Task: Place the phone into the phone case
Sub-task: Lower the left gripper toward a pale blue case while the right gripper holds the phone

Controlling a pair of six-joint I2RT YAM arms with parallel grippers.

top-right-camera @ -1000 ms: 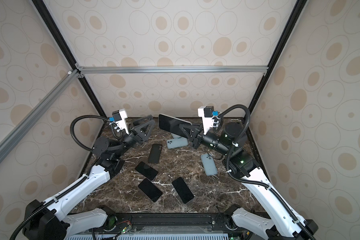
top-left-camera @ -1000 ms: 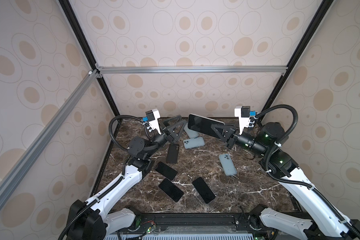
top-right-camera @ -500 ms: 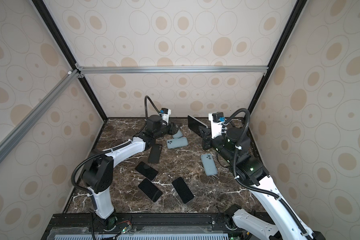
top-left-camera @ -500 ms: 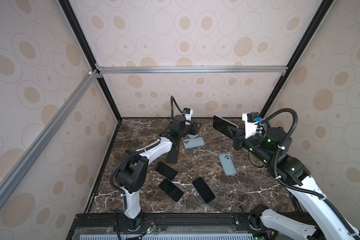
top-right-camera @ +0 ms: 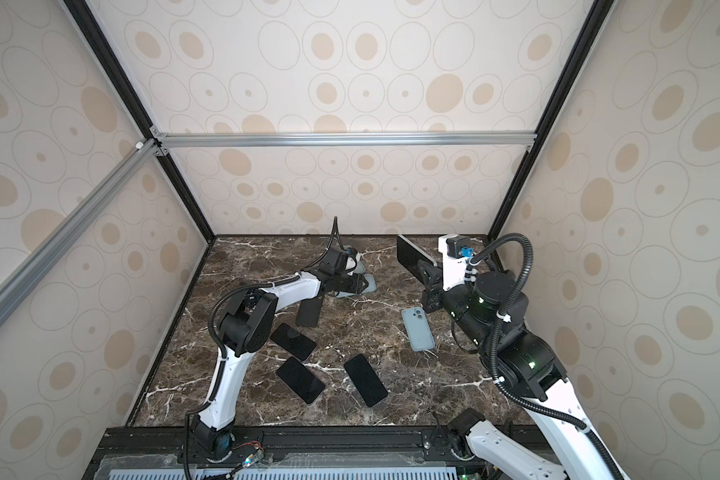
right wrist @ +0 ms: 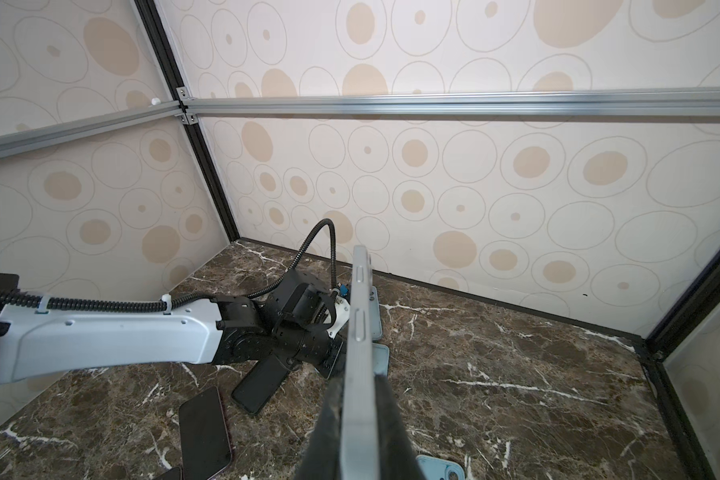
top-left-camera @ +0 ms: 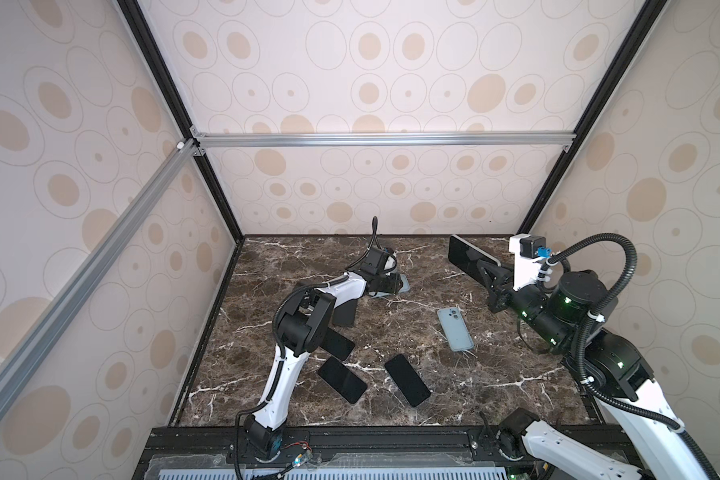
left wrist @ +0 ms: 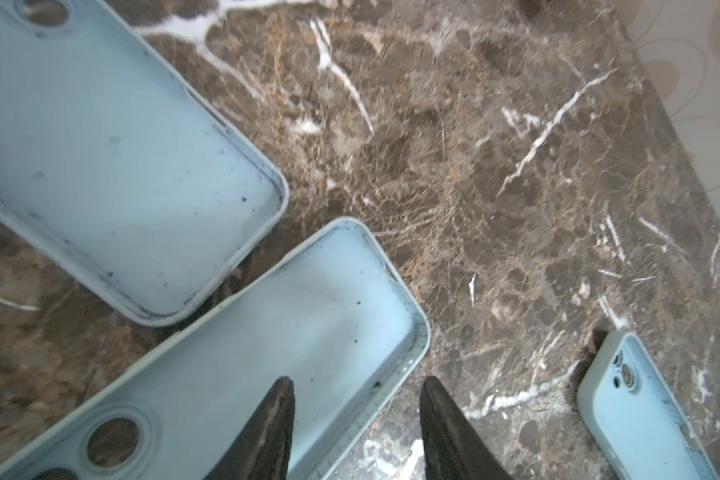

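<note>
nearest the front edge of the marble desk (top-left-camera: 495, 374) two black phones (top-left-camera: 341, 380) (top-left-camera: 406, 385) lie flat, screens up and apart from each other. just behind them a third black phone (top-left-camera: 339, 345) is partly hidden under the left arm's elbow, and a fourth (top-left-camera: 345, 312) lies a little farther back beside that arm. right of the middle, an empty phone (top-left-camera: 454, 328) case in light blue rests hollow side up with its camera holes showing.

farther back on the right, the right tool (right wrist: 359, 388) is clamped tight on the phone (right wrist: 360, 316), one finger on each flat face. the phone is raised clear of the desk, its long edge turned toward the wrist camera.

at the far middle the left tool (left wrist: 356, 386) sits low over an empty light blue phone case (left wrist: 308, 324) lying hollow side up. its fingers are partly apart, gripping nothing: one fingertip is over the inside of the case, the other outside the long rim. another empty case (left wrist: 100, 166) lies just beside it, nearly touching at one corner.
</note>
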